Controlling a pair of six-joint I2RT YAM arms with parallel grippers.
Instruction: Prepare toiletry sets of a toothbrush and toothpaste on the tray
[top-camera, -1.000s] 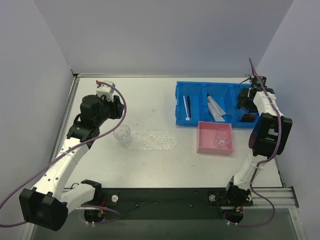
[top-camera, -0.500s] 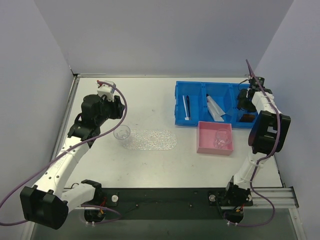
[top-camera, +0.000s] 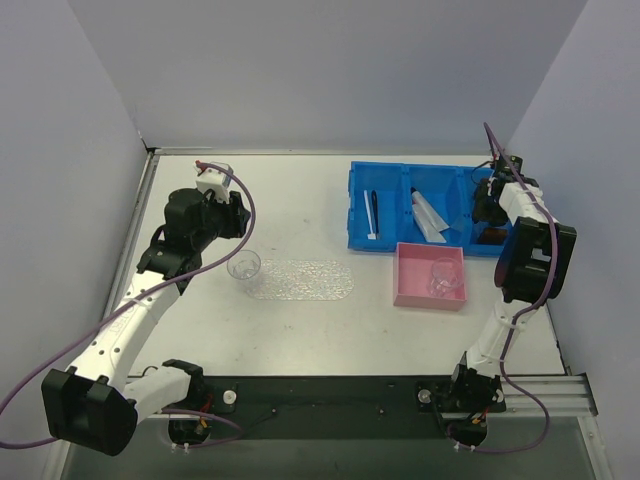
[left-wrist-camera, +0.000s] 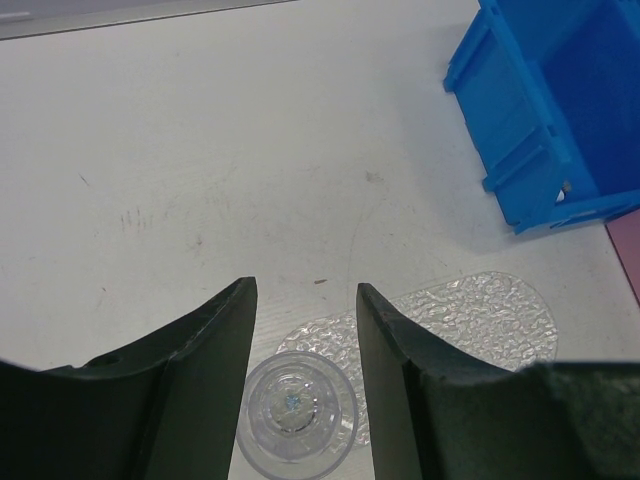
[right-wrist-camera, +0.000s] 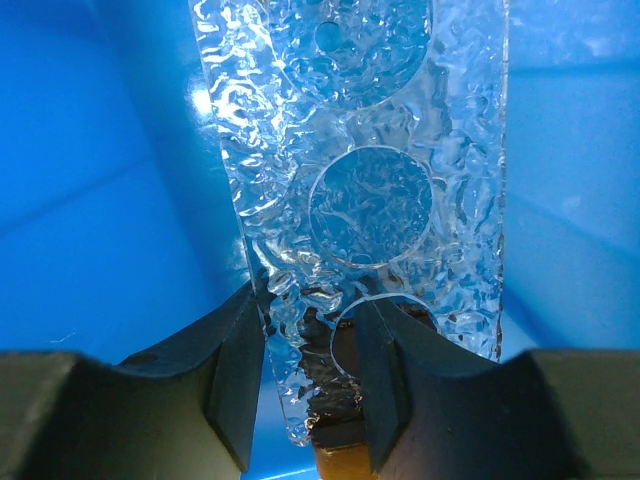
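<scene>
The clear textured tray (top-camera: 300, 279) lies mid-table and also shows in the left wrist view (left-wrist-camera: 470, 315). A black toothbrush (top-camera: 375, 210) and a white toothbrush (top-camera: 368, 220) lie in the left compartment of the blue bin (top-camera: 400, 245). The toothpaste tubes (top-camera: 428, 215) lie in its middle compartment. My left gripper (left-wrist-camera: 305, 300) is open, above a clear cup (left-wrist-camera: 295, 415) at the tray's left end. My right gripper (right-wrist-camera: 310, 310) is down in the bin's right compartment. Its jaws stand apart around the lower corner of a clear textured plate with round holes (right-wrist-camera: 370, 120), over a brown block (right-wrist-camera: 340, 455).
A pink box (top-camera: 405, 290) in front of the bin holds another clear cup (top-camera: 443, 277). The bin's blue walls (right-wrist-camera: 100, 200) close in tightly around my right gripper (top-camera: 487, 208). Grey walls stand at the left, back and right of the table.
My right gripper has moved slightly lower inside the bin's right compartment. The left arm has barely moved.
</scene>
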